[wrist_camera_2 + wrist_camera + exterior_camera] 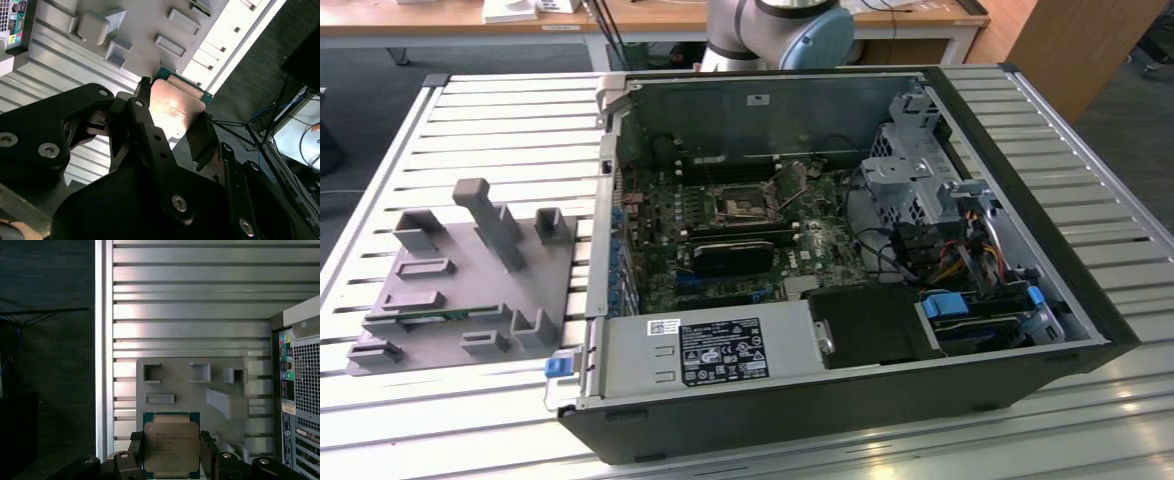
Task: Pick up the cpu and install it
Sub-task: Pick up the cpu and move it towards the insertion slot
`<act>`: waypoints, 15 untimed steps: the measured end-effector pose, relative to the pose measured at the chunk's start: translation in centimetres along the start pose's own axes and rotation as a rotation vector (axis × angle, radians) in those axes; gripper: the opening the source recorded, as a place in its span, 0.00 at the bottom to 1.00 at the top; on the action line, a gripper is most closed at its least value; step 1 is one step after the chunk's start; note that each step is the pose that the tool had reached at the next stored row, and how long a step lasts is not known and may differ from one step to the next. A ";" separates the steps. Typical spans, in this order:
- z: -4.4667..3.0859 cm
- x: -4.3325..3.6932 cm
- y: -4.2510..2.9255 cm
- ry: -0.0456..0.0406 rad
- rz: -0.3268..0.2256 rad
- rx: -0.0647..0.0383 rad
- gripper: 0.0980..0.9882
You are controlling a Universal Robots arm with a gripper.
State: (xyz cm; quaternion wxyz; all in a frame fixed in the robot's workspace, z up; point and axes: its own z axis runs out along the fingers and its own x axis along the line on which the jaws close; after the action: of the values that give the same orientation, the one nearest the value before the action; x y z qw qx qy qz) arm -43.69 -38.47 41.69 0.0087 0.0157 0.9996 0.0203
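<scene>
In both wrist views the cpu, a flat square chip with a silver metal top and a thin green rim, sits between my black fingers. My gripper is shut on it, one finger on each side, and holds it in the air above the grey parts fixture. The open computer case lies on the table in the exterior view. The square metal-framed socket shows on its green motherboard.
The grey fixture with upright posts and pockets sits on the slatted metal table, on the exterior view's left of the case. Inside the case are a power supply, drive cage and loose cables. The arm's base stands behind.
</scene>
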 end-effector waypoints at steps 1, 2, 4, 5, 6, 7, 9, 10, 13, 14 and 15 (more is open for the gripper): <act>0.00 -0.10 0.00 0.0000 0.000 0.000 0.50; 0.01 -0.19 0.00 0.0000 0.000 0.000 0.50; 0.01 -0.38 0.01 0.0000 0.000 0.000 0.50; 0.01 -0.46 0.02 0.0001 0.000 0.000 0.50; 0.01 -0.55 0.02 0.0000 0.000 0.000 0.50; 0.02 -0.61 0.02 -0.0001 0.000 0.000 0.50; 0.02 -0.73 0.02 0.0000 0.000 0.000 0.50; 0.02 -0.80 0.03 0.0000 0.000 0.000 0.50; 0.02 -1.03 0.03 0.0000 0.000 0.000 0.50; 0.02 -1.10 0.03 0.0001 0.000 0.000 0.50; 0.02 -1.21 0.04 0.0000 0.000 0.000 0.50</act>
State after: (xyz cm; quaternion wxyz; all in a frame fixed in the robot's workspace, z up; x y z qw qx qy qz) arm -42.49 -38.47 41.68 0.0087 0.0157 0.9996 0.0203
